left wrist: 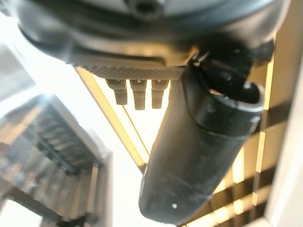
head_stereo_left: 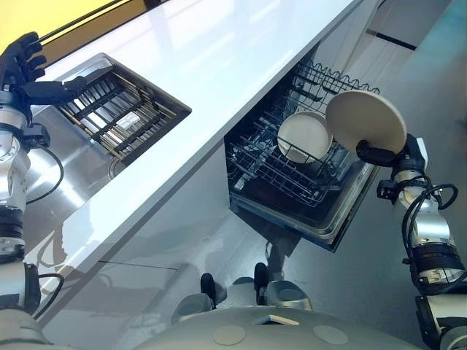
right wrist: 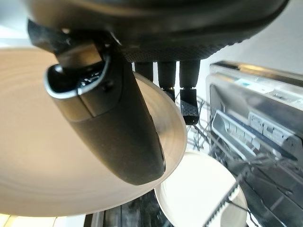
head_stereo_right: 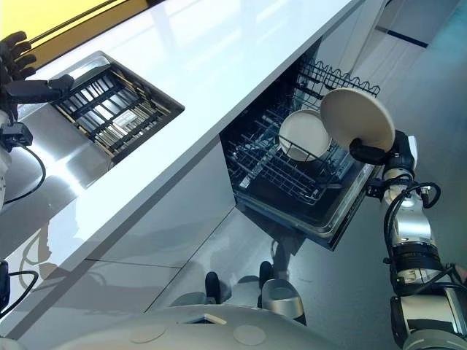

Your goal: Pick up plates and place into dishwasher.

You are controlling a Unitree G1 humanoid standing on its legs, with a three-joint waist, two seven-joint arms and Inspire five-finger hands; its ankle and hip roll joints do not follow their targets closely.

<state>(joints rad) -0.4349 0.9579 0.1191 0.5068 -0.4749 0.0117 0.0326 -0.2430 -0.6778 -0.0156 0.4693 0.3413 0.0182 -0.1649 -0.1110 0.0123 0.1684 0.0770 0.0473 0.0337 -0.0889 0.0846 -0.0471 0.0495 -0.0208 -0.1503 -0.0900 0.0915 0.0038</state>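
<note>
Right hand is clamped on the beige plate, thumb on its face and fingers behind. The plate hangs above the dishwasher rack, just beside the white plate standing in it.

Risk: the grip sits at the rim, so a tilt while lowering could slip it, or clip the white one.

Left hand is by the sink, fingers loose, empty.

Count: two plates, one rack.
</note>
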